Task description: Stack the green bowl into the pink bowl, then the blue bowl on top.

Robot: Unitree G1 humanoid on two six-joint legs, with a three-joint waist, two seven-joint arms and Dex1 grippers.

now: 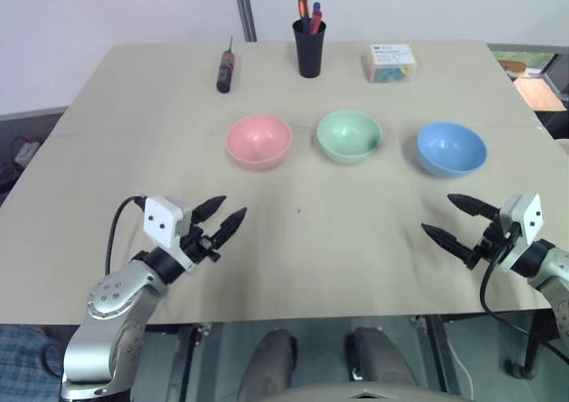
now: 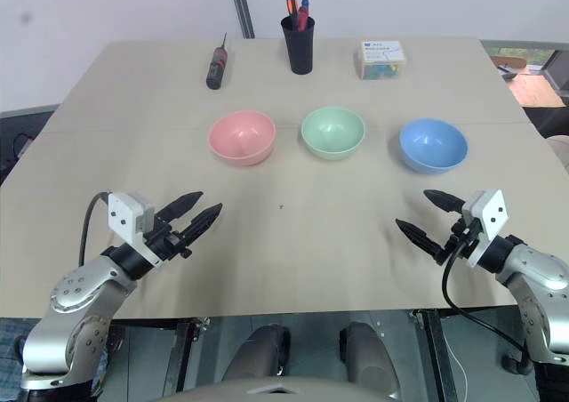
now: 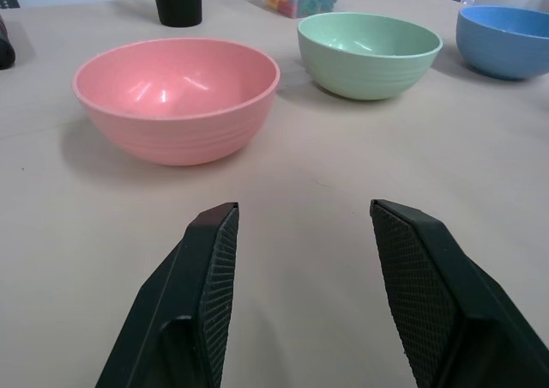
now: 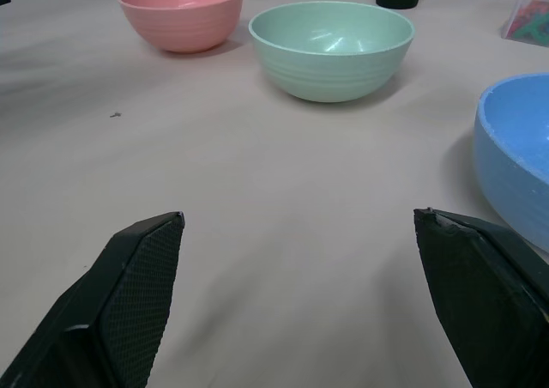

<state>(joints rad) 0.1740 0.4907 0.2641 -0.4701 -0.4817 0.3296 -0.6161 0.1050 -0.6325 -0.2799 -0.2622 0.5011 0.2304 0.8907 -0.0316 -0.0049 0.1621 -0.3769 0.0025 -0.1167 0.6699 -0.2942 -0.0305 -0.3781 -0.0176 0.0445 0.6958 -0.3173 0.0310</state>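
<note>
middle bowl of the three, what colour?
Pale mint green. The green bowl sits between the pink and blue ones; the right wrist view shows it best.

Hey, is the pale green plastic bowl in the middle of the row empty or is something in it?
Empty. The pale green plastic bowl sits upright on the table, and its bare inside shows in both wrist views.

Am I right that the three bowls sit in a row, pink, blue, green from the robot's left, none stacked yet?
Not quite: the order is wrong. In the left eye view the pink bowl is leftmost, the green bowl sits in the middle, and the blue bowl is rightmost. They do stand in a row, none stacked yet.
</note>
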